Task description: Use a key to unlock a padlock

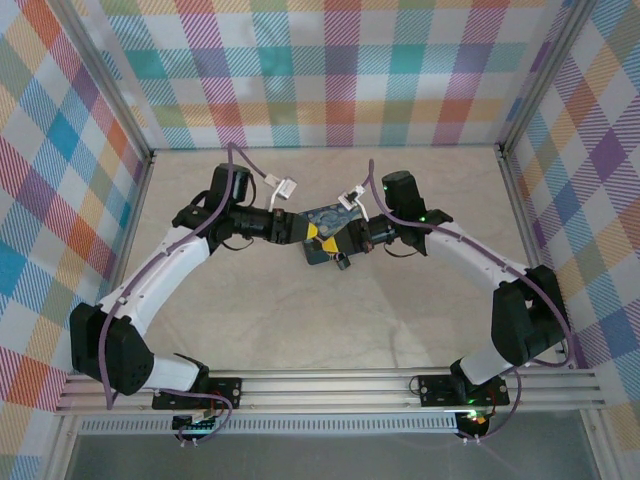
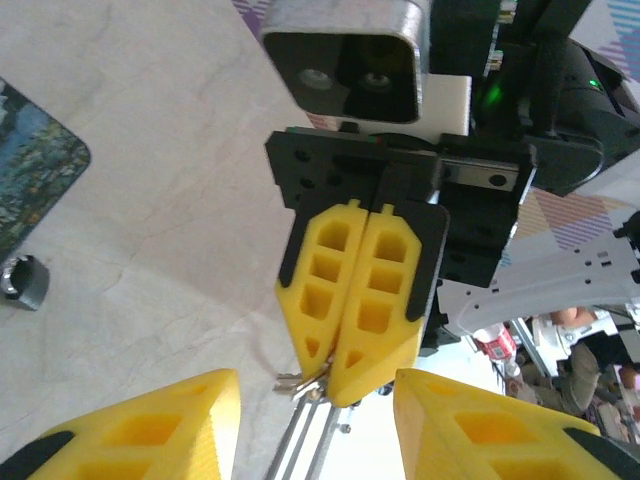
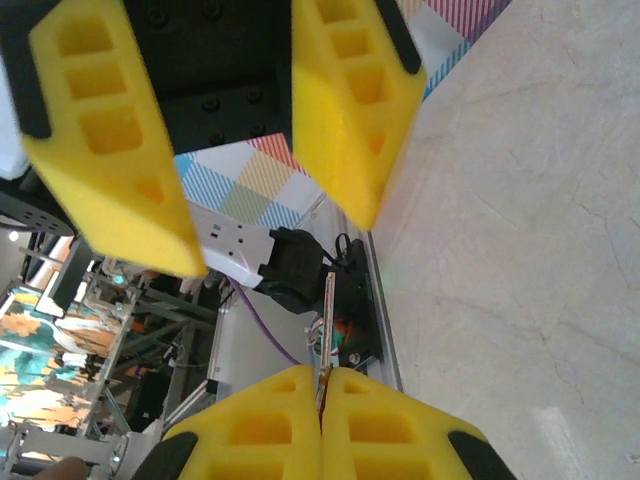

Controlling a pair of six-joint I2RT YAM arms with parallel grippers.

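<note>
My right gripper [image 3: 321,372] is shut on the key [image 3: 327,310], whose thin silver blade sticks out past its yellow pads. In the left wrist view the same shut right gripper [image 2: 335,380] points at the camera with the key [image 2: 300,384] at its tips. My left gripper [image 2: 315,420] is open, one finger on each side of the key end, not touching it. The padlock [image 2: 22,282] lies on the table, small and dark, beside the painted tin [image 2: 30,170]. From above, both grippers [image 1: 303,232] [image 1: 340,240] meet over the tin [image 1: 325,222], with the padlock [image 1: 342,263] just in front.
The pale marble-look tabletop [image 1: 330,320] is walled by checked panels [image 1: 330,70] at the back and sides. An aluminium rail [image 1: 330,385] with the arm bases runs along the near edge.
</note>
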